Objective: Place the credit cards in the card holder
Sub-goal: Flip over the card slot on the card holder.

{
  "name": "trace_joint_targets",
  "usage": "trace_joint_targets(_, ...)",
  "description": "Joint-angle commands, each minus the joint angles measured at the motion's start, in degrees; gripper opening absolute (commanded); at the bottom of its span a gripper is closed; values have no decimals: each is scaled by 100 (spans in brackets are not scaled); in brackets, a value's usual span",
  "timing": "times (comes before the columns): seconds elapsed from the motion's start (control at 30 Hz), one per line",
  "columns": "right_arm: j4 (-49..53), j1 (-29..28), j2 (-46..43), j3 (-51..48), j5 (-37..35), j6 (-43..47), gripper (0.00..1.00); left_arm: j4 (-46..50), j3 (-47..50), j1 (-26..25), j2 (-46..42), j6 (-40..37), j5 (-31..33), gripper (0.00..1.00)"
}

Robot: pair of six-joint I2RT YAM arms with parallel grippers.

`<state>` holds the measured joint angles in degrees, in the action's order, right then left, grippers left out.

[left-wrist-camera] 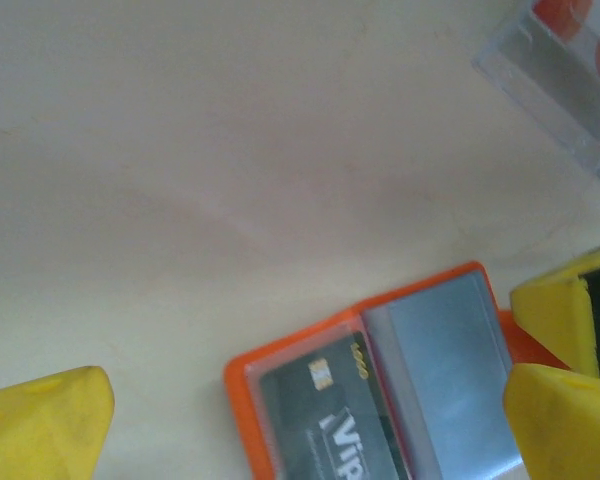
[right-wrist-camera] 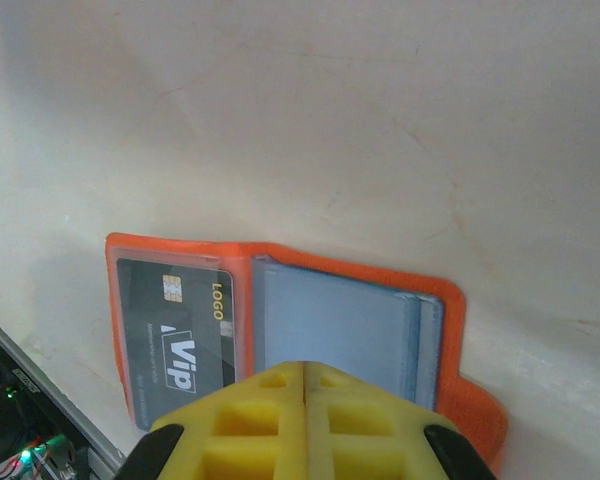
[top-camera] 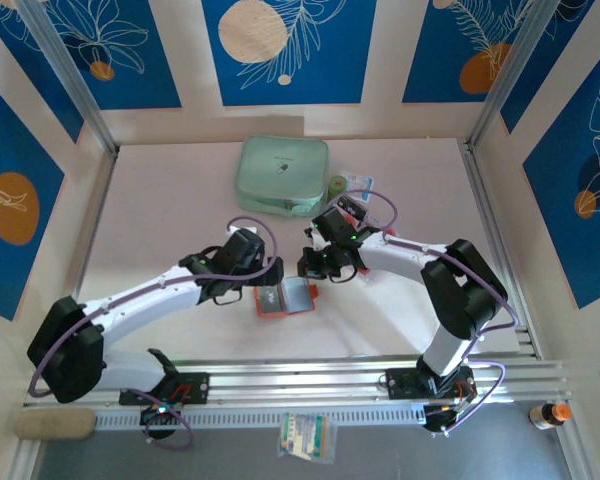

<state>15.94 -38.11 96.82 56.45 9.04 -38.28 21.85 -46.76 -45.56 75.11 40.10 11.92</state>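
Two risks to flag, view by view. Top external: card holder [top-camera: 285, 298] lying open on the table [top-camera: 170, 200], left gripper [top-camera: 272, 272] just beside its upper left, right gripper [top-camera: 315, 263] at its upper right; mint-green zip case [top-camera: 282, 175] and clear tray [top-camera: 357, 184] close together at the back. Could shove the light holder sideways with either arm, with nothing seen pinning it. Left wrist: left gripper [left-wrist-camera: 310, 400] spread fully, holding nothing, yellow fingertips [left-wrist-camera: 50, 420] either side of the holder [left-wrist-camera: 430, 350] with its glossy orange rim and frosted grey pocket; dark VIP card [left-wrist-camera: 330, 430] already seated in one sleeve; tray corner top right with red patches, likely the credit cards [left-wrist-camera: 565, 12]. Right wrist: right gripper [right-wrist-camera: 305, 375] pressed shut on nothing visible, hanging over the empty pocket [right-wrist-camera: 340, 320]. Could snag the thin, floppy-looking sleeve lip and fold it, blocking a stiff card's entry; cannot tell whether pads touch it.
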Motion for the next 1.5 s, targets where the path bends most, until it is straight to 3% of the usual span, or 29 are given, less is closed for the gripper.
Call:
trace_joint_targets(0.0,159,-12,108,89,29,190,2,-97,-169,-323,220,263,13,100)
trace_joint_targets(0.33,190,-8,458,213,-42,321,2,-461,-175,-862,880,429,170,100)
trace_joint_targets(1.13,-285,-258,848,42,283,-171,1,-505,303,-887,1211,315,630,100)
trace_joint_targets(1.47,-206,-214,699,112,292,-146,1,-588,482,-891,1269,275,663,85)
